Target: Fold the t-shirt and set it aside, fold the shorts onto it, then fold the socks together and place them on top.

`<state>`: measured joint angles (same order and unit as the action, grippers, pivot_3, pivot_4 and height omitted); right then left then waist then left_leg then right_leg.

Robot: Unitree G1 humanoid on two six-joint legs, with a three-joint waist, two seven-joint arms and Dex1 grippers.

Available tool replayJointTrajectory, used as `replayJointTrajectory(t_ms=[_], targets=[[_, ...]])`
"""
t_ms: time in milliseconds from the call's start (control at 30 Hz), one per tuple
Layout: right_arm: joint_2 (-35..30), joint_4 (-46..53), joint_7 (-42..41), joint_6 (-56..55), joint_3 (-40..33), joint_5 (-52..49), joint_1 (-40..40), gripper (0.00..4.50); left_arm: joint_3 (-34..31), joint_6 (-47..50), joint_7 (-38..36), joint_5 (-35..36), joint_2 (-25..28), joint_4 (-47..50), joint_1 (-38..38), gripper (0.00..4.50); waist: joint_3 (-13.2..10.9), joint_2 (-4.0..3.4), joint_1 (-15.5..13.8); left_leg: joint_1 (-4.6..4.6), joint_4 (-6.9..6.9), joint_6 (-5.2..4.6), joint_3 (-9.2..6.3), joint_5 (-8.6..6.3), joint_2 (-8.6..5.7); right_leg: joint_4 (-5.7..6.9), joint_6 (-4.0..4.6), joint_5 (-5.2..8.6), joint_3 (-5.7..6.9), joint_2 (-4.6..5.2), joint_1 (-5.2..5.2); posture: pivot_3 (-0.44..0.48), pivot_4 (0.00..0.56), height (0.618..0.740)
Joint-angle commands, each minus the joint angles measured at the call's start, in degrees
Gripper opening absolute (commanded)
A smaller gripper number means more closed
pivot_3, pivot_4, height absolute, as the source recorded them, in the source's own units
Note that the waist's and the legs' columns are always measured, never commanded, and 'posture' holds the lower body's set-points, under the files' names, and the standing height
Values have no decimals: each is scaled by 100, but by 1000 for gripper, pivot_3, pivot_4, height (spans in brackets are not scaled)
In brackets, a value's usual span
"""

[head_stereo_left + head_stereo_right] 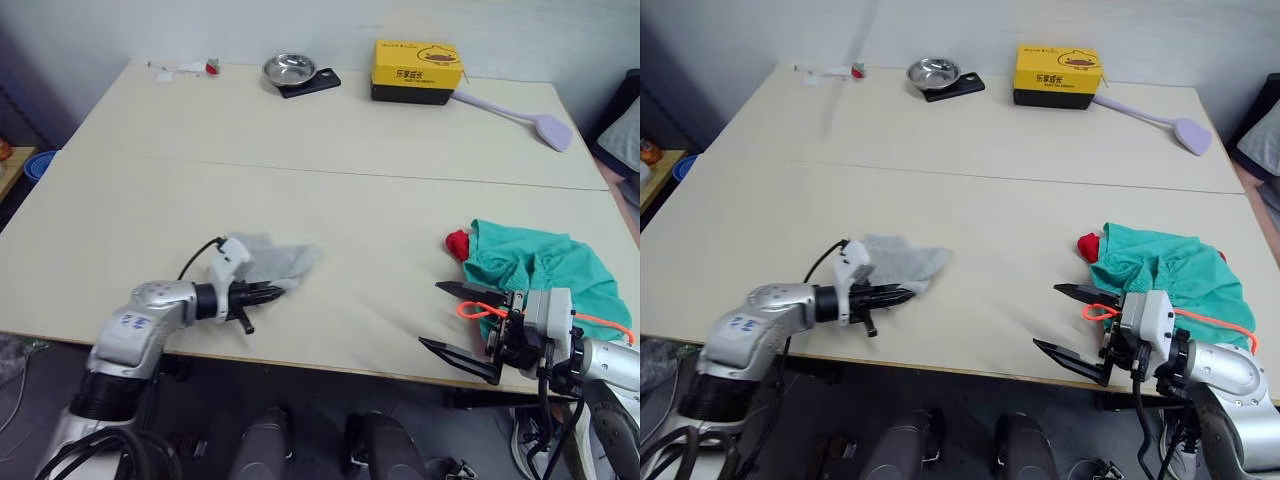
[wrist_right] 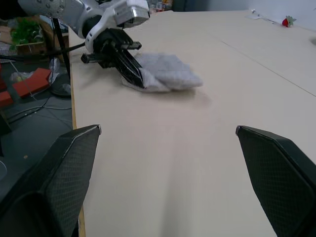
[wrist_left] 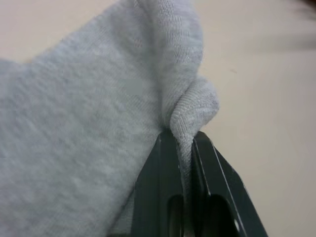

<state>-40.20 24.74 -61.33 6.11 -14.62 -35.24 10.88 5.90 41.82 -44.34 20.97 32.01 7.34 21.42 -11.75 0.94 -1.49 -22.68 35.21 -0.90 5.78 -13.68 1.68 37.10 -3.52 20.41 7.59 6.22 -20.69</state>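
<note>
The light-grey socks (image 1: 275, 258) lie bunched near the table's front left, and my left gripper (image 1: 272, 293) is shut on their near edge; the left wrist view shows grey fabric (image 3: 98, 123) pinched between the black fingers (image 3: 158, 192). The teal-green shorts (image 1: 535, 262) with an orange drawstring (image 1: 478, 310) sit crumpled at the front right, on top of the red t-shirt (image 1: 457, 243), of which only a corner peeks out. My right gripper (image 1: 455, 318) is open just left of the shorts, holding nothing.
Along the table's far edge stand a steel bowl on a black scale (image 1: 291, 71), a yellow box (image 1: 417, 70) and a lilac spatula (image 1: 530, 118). Small items (image 1: 190, 68) lie at the far left corner. The table's front edge (image 1: 330, 360) runs close to both grippers.
</note>
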Motion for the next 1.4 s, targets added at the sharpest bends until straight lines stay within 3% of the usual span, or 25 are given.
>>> replayJointTrajectory(t_ms=[33, 67, 267, 400, 567, 700, 800, 1000, 1133, 1333, 1400], targets=[[-104, 286, 55, 18, -187, -25, 72, 4500, 228, 68, 132, 10, -395, -52, 263, 67, -1, 1, -22, 0, 3, 0, 0, 0, 0, 1, 0, 0, -2, 0, 1, 0, 150, 740], [-103, 310, 86, 40, -198, -21, 100, 4500, 244, 88, 100, 57, -465, -43, 283, 571, -1, 2, -23, -1, 5, -1, -2, -1, -2, -1, 0, -2, -3, 1, 4, 0, 150, 740], [-52, 431, 300, 106, -162, 50, 206, 4500, -40, -224, -258, 437, -622, 184, 102, 2446, -2, 3, 13, -6, 8, -2, -1, -2, 0, -12, -3, -5, -3, 1, 2, 0, 150, 740], [-23, 542, 673, 545, -121, -146, 110, 4500, -628, -732, -982, 882, -249, 319, -123, 3734, -2, 3, 15, -6, 8, -1, 0, -2, 2, -9, -3, -5, -2, 0, 0, 0, 150, 740], [-29, 828, 1308, 1599, 60, -716, -148, 4500, -1253, -639, -2010, 1352, 775, 22, -249, 3734, -4, 0, 15, -5, 7, 4, -2, -4, 6, -7, 7, -4, -2, 0, -3, 0, 150, 740], [85, 1138, 2365, 2999, 529, -1475, -742, 4500, -1216, -1289, -1942, 660, 1166, -1359, 387, 4464, -6, -2, -4, -8, 7, 19, -10, -15, 5, -11, 14, -7, -2, 1, -3, 0, 150, 740], [255, 1180, 3077, 3879, 1095, -1614, -1270, 4500, -1001, -2153, -1650, -44, 1073, -2583, 1059, 4464, -5, -2, -9, -55, 8, 12, -14, -5, 4, -12, 17, -22, 1, 3, -48, 0, 150, 740], [789, 591, 4037, 5000, 2163, -1053, -2133, 4500, -607, -2826, -1775, -699, 697, -4546, 2240, 4464, -2, 5, 15, -98, 18, -4, 16, 27, -5, -12, 1, -31, 0, 6, -88, 0, 150, 740], [1274, 157, 4170, 4892, 2674, -505, -2500, 4500, -528, -3248, -1757, -969, 371, -5580, 2921, 4464, 4, 21, 72, -146, 86, -12, 21, 24, 3, 3, -13, -37, -1, -9, -115, 0, 150, 740], [1747, -301, 4247, 4717, 3191, 233, -2771, 4500, -341, -3598, -1720, -1478, 164, -6681, 3545, 4464, 14, 51, 247, -136, 97, -58, 30, 12, 3, 25, -25, -66, -18, -2, -116, 0, 150, 740], [1863, -406, 4199, 4733, 3264, 348, -2857, 4500, -341, -3631, -1688, -1577, 126, -6914, 3674, 4058, 16, 55, 297, -133, 95, -57, 25, 21, 5, 33, -17, -70, -17, 0, -119, 0, 150, 740]])
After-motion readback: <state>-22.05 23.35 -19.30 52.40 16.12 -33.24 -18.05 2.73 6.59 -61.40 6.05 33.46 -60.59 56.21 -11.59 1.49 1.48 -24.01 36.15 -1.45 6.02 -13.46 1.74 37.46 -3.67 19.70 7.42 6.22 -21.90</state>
